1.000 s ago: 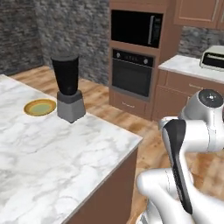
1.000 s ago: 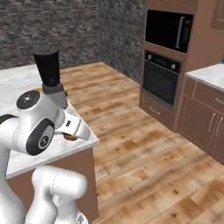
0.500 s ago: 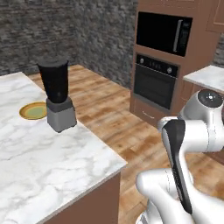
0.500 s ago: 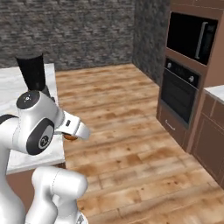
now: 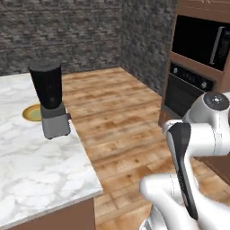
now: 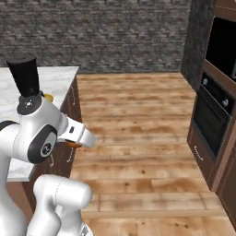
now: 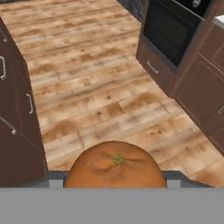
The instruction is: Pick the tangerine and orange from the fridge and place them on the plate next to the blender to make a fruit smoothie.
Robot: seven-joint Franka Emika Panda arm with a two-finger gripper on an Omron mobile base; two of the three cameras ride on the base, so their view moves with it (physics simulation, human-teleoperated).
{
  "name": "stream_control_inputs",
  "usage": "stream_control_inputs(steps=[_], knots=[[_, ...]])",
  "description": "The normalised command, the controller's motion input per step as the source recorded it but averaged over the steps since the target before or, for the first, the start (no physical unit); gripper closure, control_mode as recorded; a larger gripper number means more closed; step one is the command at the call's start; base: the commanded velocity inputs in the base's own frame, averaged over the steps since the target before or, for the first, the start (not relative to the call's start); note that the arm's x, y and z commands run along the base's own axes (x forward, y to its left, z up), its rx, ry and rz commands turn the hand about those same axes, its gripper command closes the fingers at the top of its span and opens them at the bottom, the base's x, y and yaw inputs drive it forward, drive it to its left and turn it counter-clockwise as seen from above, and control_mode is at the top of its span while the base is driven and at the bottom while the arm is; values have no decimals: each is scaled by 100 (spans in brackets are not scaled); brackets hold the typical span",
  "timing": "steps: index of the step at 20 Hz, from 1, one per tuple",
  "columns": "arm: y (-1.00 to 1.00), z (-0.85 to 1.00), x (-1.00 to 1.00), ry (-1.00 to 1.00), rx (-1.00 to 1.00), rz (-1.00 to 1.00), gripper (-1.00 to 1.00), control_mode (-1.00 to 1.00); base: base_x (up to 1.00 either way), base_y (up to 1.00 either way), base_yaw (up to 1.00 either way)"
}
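Operator, closest to you in the hand view sits an orange fruit [image 7: 116, 168], round, dimpled, with a small green stem scar on top, lodged at the gripper [image 7: 116, 177]; the fingertips are hidden behind it, so the hand reads as clamped on the fruit, though whether it is the tangerine or the orange cannot be told. In the right base view a sliver of that orange colour shows under the white wrist. Below the hand runs a warm wood-plank floor [image 7: 87, 87], flanked by dark brown cabinet fronts [image 7: 19, 131] with slim grey handles. You will find, in the left base view, a white marble island counter [image 5: 36, 166] with grey veining, and on it the blender [image 5: 50, 101]: a tapered black jar on a boxy grey base. The plate [image 5: 32, 112], shallow and yellow-ochre, lies just behind the blender, partly hidden by it. The right base view shows just a thin edge of that plate beside the jar. Farther off stand a black built-in oven [image 6: 209, 120] set in brown cabinetry and a rough dark stone wall [image 5: 81, 31].
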Motion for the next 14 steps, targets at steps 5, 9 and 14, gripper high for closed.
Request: stream_control_inputs(steps=[5,9,14], knots=[[0,0,0,0,0,0,100,100,84,-94,45],[0,0,0,0,0,0,100,100,89,-89,45],[0,0,0,0,0,0,100,100,89,-66,52]])
